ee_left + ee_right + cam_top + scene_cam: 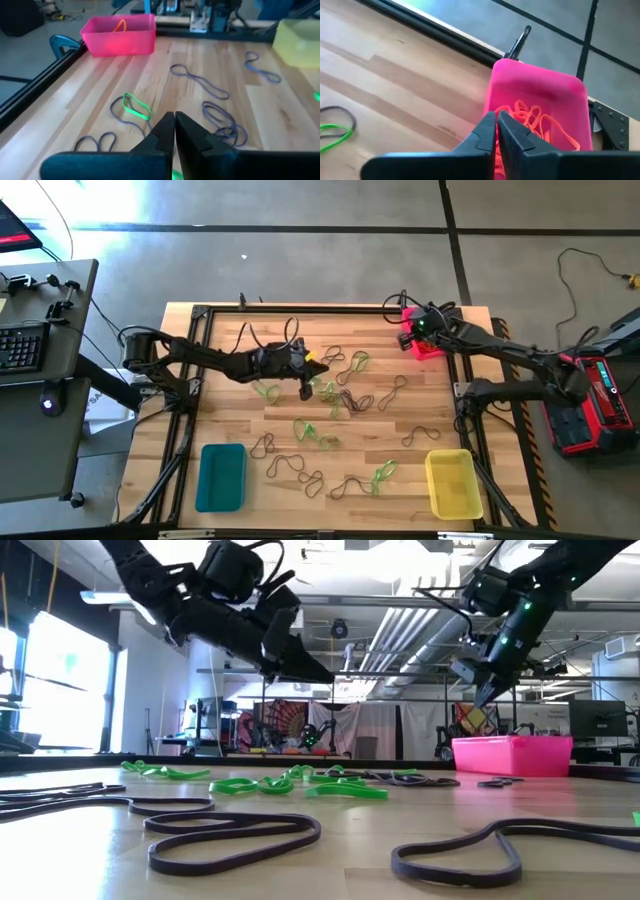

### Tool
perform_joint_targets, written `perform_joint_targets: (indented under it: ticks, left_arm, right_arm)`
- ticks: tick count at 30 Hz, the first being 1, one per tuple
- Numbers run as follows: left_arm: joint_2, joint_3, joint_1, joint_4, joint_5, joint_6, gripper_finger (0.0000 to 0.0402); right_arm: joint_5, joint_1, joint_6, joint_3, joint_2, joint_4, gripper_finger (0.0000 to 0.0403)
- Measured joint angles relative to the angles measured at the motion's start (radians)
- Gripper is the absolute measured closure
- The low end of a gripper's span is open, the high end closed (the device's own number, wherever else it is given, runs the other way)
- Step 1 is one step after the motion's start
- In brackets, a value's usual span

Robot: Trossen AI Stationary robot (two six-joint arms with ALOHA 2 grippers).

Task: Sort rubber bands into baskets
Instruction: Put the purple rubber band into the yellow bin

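Observation:
Many rubber bands lie loose on the wooden table: dark ones and green ones. Several orange bands lie in the pink basket at the far right. The teal basket and the yellow basket stand near the front edge. My left gripper hangs shut above the bands at mid-table, and no band hangs from its fingers. My right gripper is shut just above the pink basket's near rim, holding nothing.
A black metal frame borders the table. A black clamp sits on the frame beside the pink basket. A desk with a keyboard stands off the table's left side, and red equipment off its right.

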Motion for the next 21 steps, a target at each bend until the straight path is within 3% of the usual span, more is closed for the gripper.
perform_joint_targets:
  ticks: [3, 6, 13, 21]
  left_arm:
    - [0.0, -0.058, 0.012, 0.109, 0.032, -0.025, 0.04]
    - [0.0, -0.107, 0.014, 0.18, 0.05, -0.042, 0.04]
    - [0.0, -0.157, 0.005, 0.203, 0.051, -0.028, 0.0401]
    - [0.0, -0.172, -0.009, 0.208, 0.052, 0.002, 0.0401]
  right_arm:
    - [-0.029, 0.02, 0.031, 0.0, -0.024, -0.027, 0.0385]
    - [-0.122, 0.071, 0.046, 0.0, -0.039, -0.026, 0.0384]
    - [-0.346, 0.289, 0.026, 0.0, -0.041, -0.025, 0.0381]
    - [-0.331, 0.562, 0.076, 0.0, -0.016, -0.073, 0.0354]
